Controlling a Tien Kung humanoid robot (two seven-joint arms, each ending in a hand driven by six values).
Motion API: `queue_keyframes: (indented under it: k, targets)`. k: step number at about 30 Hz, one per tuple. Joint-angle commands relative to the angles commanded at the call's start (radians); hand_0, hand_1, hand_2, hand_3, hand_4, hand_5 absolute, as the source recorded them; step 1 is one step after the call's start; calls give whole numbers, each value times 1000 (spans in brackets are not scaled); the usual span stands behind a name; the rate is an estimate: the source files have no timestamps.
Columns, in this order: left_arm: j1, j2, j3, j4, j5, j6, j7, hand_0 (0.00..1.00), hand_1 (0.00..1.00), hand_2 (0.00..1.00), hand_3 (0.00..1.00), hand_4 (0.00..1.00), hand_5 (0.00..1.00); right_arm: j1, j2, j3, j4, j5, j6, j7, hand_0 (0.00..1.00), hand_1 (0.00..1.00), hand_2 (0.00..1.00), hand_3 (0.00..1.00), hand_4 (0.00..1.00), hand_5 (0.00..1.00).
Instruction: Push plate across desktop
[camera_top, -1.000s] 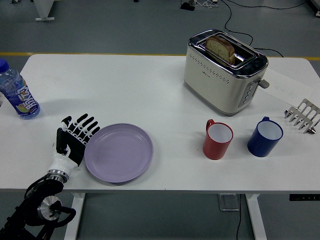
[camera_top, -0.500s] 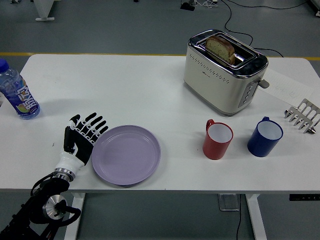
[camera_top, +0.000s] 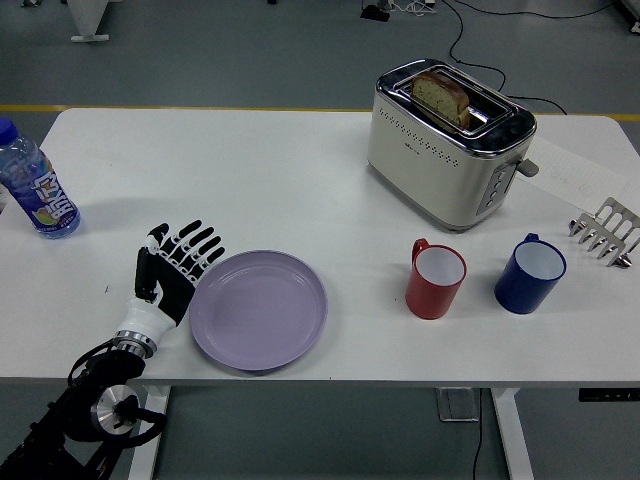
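A lilac plate (camera_top: 259, 309) lies flat on the white table (camera_top: 280, 180), near its front edge, left of centre. My left hand (camera_top: 178, 268) comes in from the lower left, flat and upright with its fingers spread, and its palm side rests against the plate's left rim. It holds nothing. My right hand is out of view.
A red mug (camera_top: 435, 279) and a blue mug (camera_top: 530, 273) stand to the plate's right. A cream toaster (camera_top: 450, 140) with bread in it is at the back right. A water bottle (camera_top: 32, 184) stands at the far left, a metal rack (camera_top: 605, 231) at the right edge.
My left hand has slid to the right and the plate has moved right with it, a short way toward the red mug.
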Motion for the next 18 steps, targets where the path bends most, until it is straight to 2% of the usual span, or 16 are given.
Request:
queue_keyframes:
  k: [18]
  targets:
    - [-10, 0, 36, -7, -17, -2, 2, 721, 708, 654, 620, 521, 998, 4, -2, 2, 0, -3, -1, 0, 591, 523, 608, 624, 373, 561]
